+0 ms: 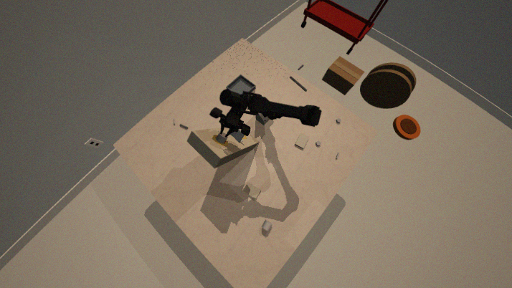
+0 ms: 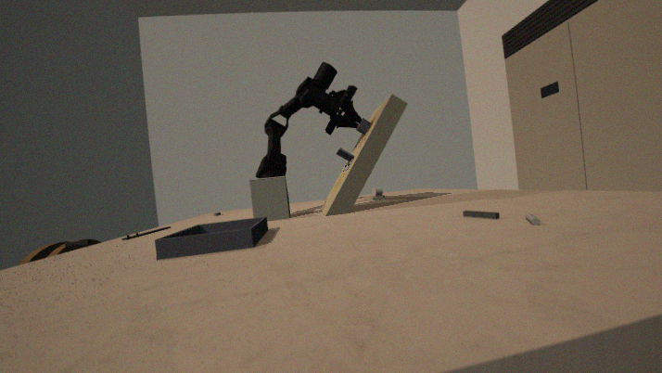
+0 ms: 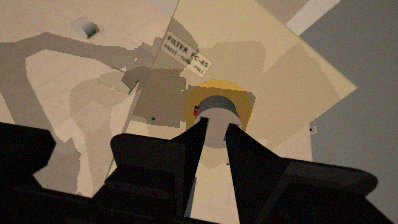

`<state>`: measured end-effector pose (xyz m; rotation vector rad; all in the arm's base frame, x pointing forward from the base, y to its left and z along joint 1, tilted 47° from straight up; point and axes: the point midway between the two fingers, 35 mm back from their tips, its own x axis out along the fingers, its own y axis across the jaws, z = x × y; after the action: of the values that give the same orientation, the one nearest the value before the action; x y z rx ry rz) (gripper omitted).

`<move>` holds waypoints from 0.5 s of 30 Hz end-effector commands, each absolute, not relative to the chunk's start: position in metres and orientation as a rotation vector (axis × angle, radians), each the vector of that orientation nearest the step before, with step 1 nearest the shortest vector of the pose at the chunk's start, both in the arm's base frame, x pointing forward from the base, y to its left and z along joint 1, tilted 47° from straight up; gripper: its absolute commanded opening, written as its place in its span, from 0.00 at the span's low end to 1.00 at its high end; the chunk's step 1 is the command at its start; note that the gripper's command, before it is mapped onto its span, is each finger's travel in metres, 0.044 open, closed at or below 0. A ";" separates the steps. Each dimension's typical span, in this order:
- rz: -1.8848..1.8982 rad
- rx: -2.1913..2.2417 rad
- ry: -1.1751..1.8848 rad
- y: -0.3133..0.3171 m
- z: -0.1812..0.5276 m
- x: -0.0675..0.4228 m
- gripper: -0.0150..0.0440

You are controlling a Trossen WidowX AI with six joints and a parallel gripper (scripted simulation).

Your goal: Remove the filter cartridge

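Note:
The grey round filter cartridge (image 3: 217, 112) (image 2: 363, 125) (image 1: 220, 138) sticks partway out of the tilted cream service panel (image 3: 280, 65) (image 2: 371, 153) (image 1: 204, 145), inside a yellow ring (image 3: 245, 102). My gripper (image 3: 216, 124) (image 2: 358, 124) (image 1: 224, 135) is shut on the cartridge's face, with the dark fingers on either side of it. A white label (image 3: 187, 54) reading FILTER sits on the panel beside the ring. The dark grey tray (image 2: 210, 237) (image 1: 241, 85) lies on the table, apart from the panel.
A grey pedestal (image 2: 270, 199) carries the arm's base. A small grey tab (image 2: 345, 154) juts from the panel below the gripper. Small blocks (image 2: 480, 214) (image 2: 532, 219) (image 1: 301, 141) (image 1: 266, 226) lie on the table. A red cart (image 1: 338, 18), a box (image 1: 343, 74) and a barrel (image 1: 388, 85) stand on the floor.

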<state>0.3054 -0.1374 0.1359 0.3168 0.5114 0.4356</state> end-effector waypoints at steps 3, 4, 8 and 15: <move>0.409 0.341 0.523 -0.151 0.144 0.283 0.25; 0.408 0.346 0.521 -0.152 0.147 0.280 0.25; 0.406 0.353 0.518 -0.154 0.150 0.275 0.25; 0.406 0.353 0.519 -0.146 0.141 0.268 0.25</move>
<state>0.2727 -0.1499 0.1452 0.3535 0.5267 0.4046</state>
